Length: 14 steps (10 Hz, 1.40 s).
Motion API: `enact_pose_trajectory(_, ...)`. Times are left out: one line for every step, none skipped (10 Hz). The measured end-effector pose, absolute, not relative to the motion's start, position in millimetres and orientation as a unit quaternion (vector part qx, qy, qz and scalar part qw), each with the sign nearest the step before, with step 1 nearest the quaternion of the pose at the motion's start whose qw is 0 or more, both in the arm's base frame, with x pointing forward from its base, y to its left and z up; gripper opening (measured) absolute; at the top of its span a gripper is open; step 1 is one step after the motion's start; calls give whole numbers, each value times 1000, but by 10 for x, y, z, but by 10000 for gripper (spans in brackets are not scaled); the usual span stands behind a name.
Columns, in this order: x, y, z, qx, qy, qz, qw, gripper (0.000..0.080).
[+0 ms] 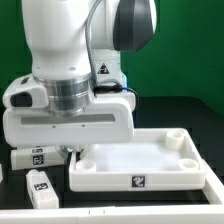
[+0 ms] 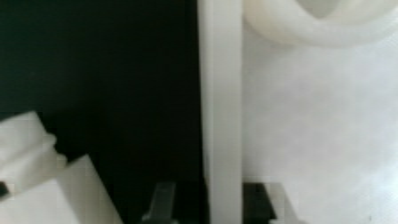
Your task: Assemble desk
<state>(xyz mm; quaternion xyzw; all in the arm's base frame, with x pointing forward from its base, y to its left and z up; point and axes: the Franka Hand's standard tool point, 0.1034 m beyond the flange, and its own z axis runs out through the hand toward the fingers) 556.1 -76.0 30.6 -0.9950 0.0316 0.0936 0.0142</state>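
A glossy white robot arm (image 1: 75, 50) fills the upper frame. At lower right, on the matt black counter (image 1: 165, 112), lies the smooth plastic tabletop (image 1: 105, 180), rectangular and rimmed, with round corner sockets (image 1: 176, 134). Two short square tagged legs (image 1: 40, 184) sit at lower left. The pincer (image 2: 214, 200) is clamped narrowly on the tabletop's thin rim.

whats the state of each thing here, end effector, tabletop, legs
end effector: shut on the rim at the exterior view's left side of the tabletop
tabletop: lying flat, rim up, no leg in the corners that show
far leg: loose, lying apart from the tabletop
near leg: loose, lying apart from the tabletop
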Motion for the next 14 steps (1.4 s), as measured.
enact_pose_trajectory(5634, -709, 193, -995, 29, 91, 10, 52)
enact_pose_trajectory(5678, -681, 126, -996, 23, 88, 0, 52)
enact_pose_trajectory(5699, -682, 104, -996, 24, 89, -9, 52)
enact_pose_trajectory(5749, -684, 94, -996, 20, 87, -15, 52)
enact_pose_trajectory(5792, -687, 92, -996, 18, 84, -18, 52)
enact_pose_trajectory(5814, -692, 91, -996, 16, 83, -20, 54)
enact_pose_trajectory(5815, -695, 93, -996, 17, 82, -19, 54)
enact_pose_trajectory(5815, -695, 93, -996, 17, 82, -19, 54)
enact_pose_trajectory(5816, -695, 94, -996, 17, 82, -19, 54)
enact_pose_trajectory(5817, -695, 95, -996, 17, 82, -19, 54)
enact_pose_trajectory(5836, -696, 108, -996, 14, 81, -21, 54)
enact_pose_trajectory(5869, -698, 99, -997, 15, 79, -22, 54)
enact_pose_trajectory(5918, -701, 84, -997, 15, 76, -22, 54)
enact_pose_trajectory(5941, -703, 86, -997, 14, 75, -23, 54)
